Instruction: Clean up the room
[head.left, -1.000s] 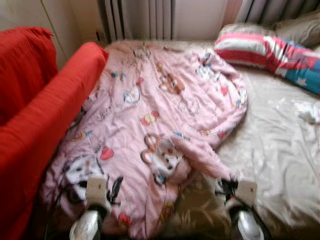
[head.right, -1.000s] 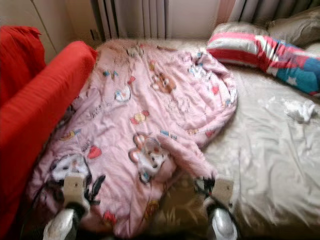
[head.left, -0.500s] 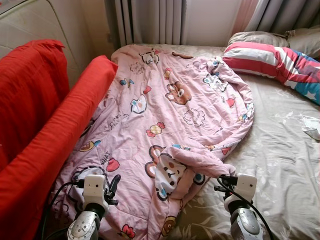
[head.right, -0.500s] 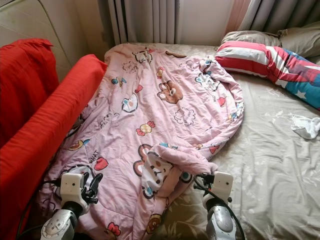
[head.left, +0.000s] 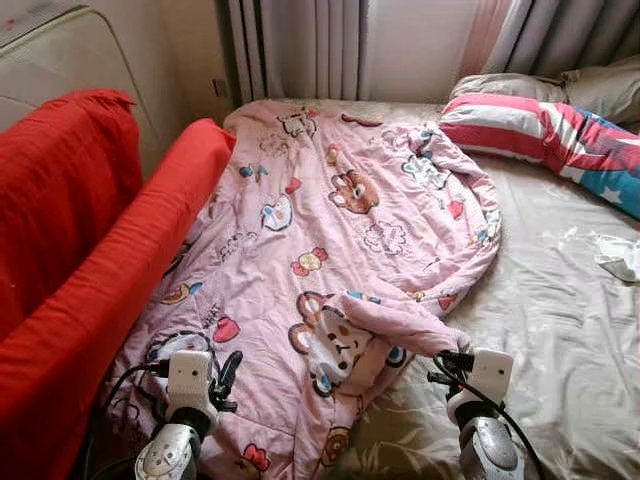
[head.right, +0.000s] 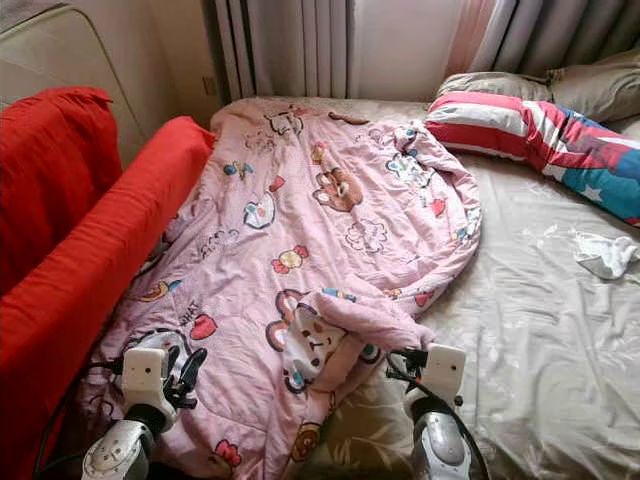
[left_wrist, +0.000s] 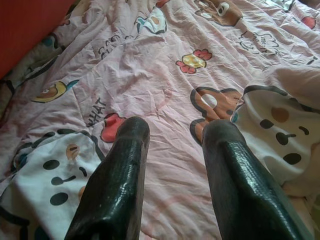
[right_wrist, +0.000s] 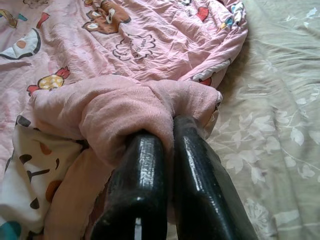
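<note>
While the bed takes up most of the head views, its contents read as follows.

Bed (head.left: 560, 330): covered with a beige leaf-patterned sheet, wrinkled, bare on the robot's right half.

Red cover (head.left: 90, 270): draped over a rail or frame along the bed's left side, touching the quilt's left edge.

Quilt (head.left: 330, 230): pink, printed with cartoon bears, candies and hearts; it lies spread over the left half of the bed, reaching up toward the curtains (head.left: 300, 45), with its near right corner folded back on itself.

Pillows: a red, white and blue striped pillow (head.right: 530, 125) lies at the far right, with a grey pillow (head.right: 590, 85) behind it.

White cloth (head.right: 603, 254): small, crumpled, alone on the sheet at the far right, well apart from the quilt.

Right gripper (right_wrist: 172, 131): fingers pressed together, pinching the folded-back corner of the quilt at the near edge of the bed.

Left gripper (left_wrist: 172, 134): fingers spread apart, holding nothing, hovering just above the quilt's near left part.
</note>
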